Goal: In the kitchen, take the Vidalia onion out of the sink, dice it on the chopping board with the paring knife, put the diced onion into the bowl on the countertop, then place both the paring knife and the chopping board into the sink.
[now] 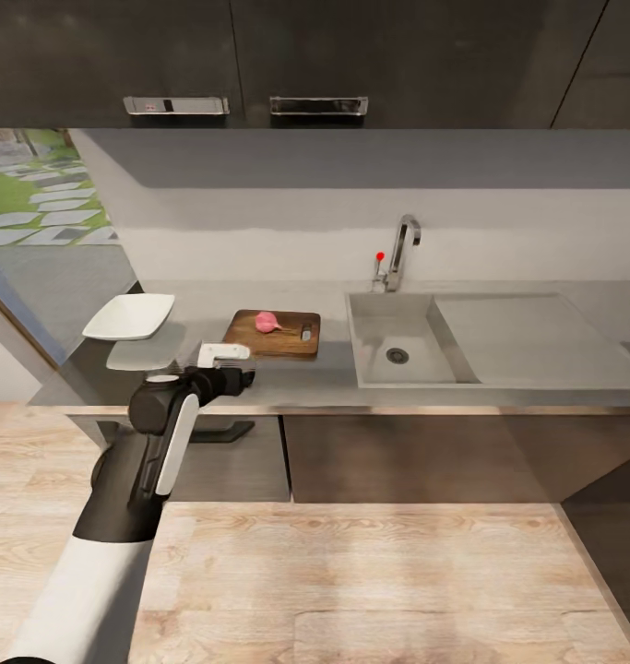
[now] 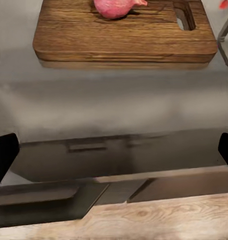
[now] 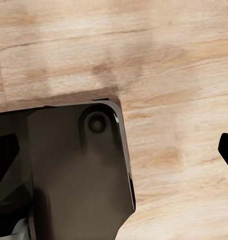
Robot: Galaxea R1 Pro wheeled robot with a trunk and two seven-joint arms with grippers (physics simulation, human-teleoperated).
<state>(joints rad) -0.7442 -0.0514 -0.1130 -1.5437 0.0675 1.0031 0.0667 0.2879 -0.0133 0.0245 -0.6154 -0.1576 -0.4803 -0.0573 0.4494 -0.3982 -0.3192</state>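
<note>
The countertop [image 1: 536, 392] runs wide before me, one sink [image 1: 374, 364] to my right, its basin bare. One chopping board [image 1: 287, 343] lies straight ahead of my left claw [image 1: 230, 355], long axis crosswise, slot handle toward the sink. One white bowl [image 1: 130, 315] stands beyond on my left. One pink onion [image 1: 267, 321] rests on the board. My left claw gapes wide, empty, nearer; my right claw's spread I cannot tell.
</note>
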